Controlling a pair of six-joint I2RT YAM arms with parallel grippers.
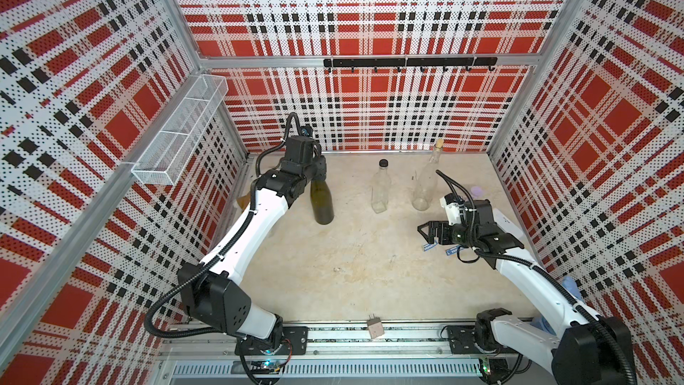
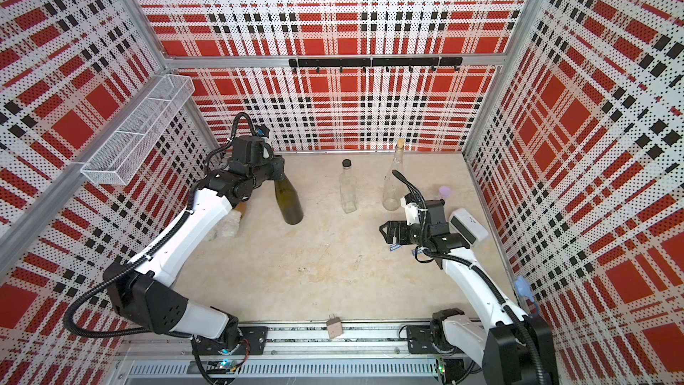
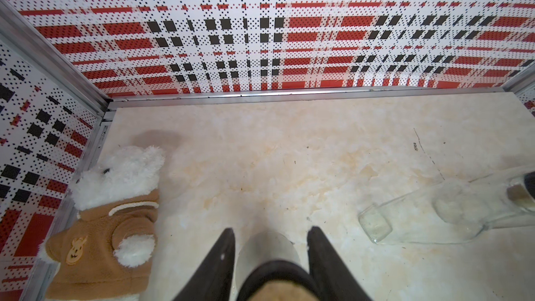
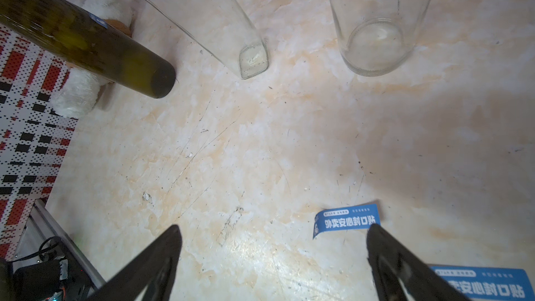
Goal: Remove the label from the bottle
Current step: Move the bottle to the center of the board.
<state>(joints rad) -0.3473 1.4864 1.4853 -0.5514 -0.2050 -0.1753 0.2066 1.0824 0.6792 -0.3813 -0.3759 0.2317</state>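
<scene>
Glass in the balance: at the far left of the worktop (image 1: 351,272), the left gripper (image 3: 271,229) has its fingers (image 3: 228,256) closed around the neck of the green bottle (image 1: 322,205). The small blue label (image 4: 98,21) to be removed sits high on the bottle's side. To the right, the right gripper (image 4: 275,226) hangs low with its fingers spread wide and empty, above two loose blue stickers (image 4: 347,220).

The hold looks like the weak point. The neck is narrow, slick glass, gripped far above the bottle's base, so a sideways pull on the label could twist the bottle in the fingers or swing its base. If it slips, it could topple toward the plush toy (image 3: 115,212) at the left wall. The right arm has to reach across, and two clear bottles (image 1: 381,190) stand just beyond its path, where a wide sweep could knock them. The label is small, and a poor pinch could tear it rather than peel it.
</scene>
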